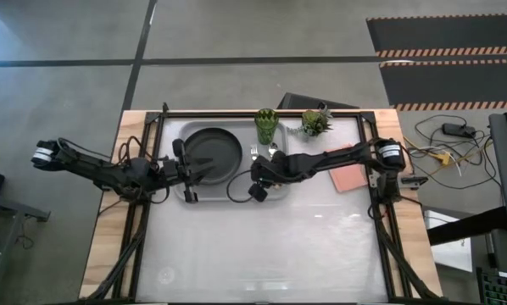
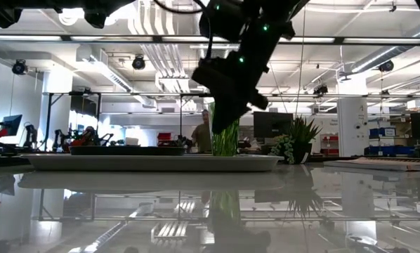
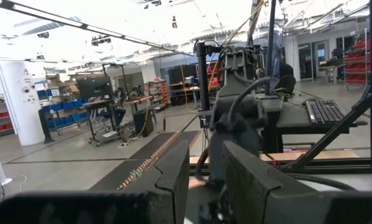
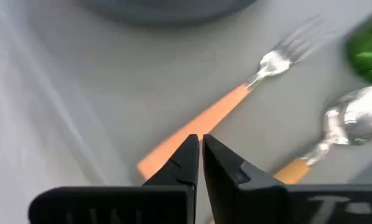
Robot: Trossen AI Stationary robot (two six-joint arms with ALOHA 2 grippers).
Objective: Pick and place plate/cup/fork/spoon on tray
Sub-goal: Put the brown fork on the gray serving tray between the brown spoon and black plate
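Note:
The grey tray [image 1: 281, 193] lies at the table's far middle. The black plate [image 1: 211, 151] rests on its left half. The fork [image 4: 236, 96] and the spoon [image 4: 351, 121], both orange-handled, lie flat on the tray's right half, tines and bowl toward the far edge. The green cup [image 1: 265, 125] stands at the tray's far rim; on it or behind it, I cannot tell. My right gripper [image 4: 200, 144] is shut and empty above the fork's handle, clear of the tray in the low view [image 2: 222, 125]. My left gripper [image 1: 190, 172] hovers open and level over the tray's left end.
A small potted plant [image 1: 315, 121] stands beyond the tray's far right corner. A flat pink rectangle [image 1: 348, 175] lies on the table right of the tray, under my right arm. The near half of the table [image 1: 262, 254] holds nothing.

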